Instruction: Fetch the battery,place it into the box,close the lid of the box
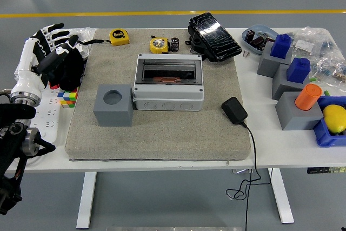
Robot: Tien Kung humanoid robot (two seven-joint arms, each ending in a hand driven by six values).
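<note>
**Grey mat, long reach ahead**

Black battery stands at the mat's far edge, touching the yellow tape, at about 12 o'clock from the box. The left hand hovers well apart at the table's 9 o'clock side, fingers spread, holding nothing. Likely risks: nudging the tape, or tipping the battery when pinching it.

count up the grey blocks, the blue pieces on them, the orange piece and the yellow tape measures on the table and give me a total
Grey blocks: 4
Blue pieces on top of blocks: 2
Orange piece on a block: 1
Yellow tape measures: 2
Total: 9
</note>
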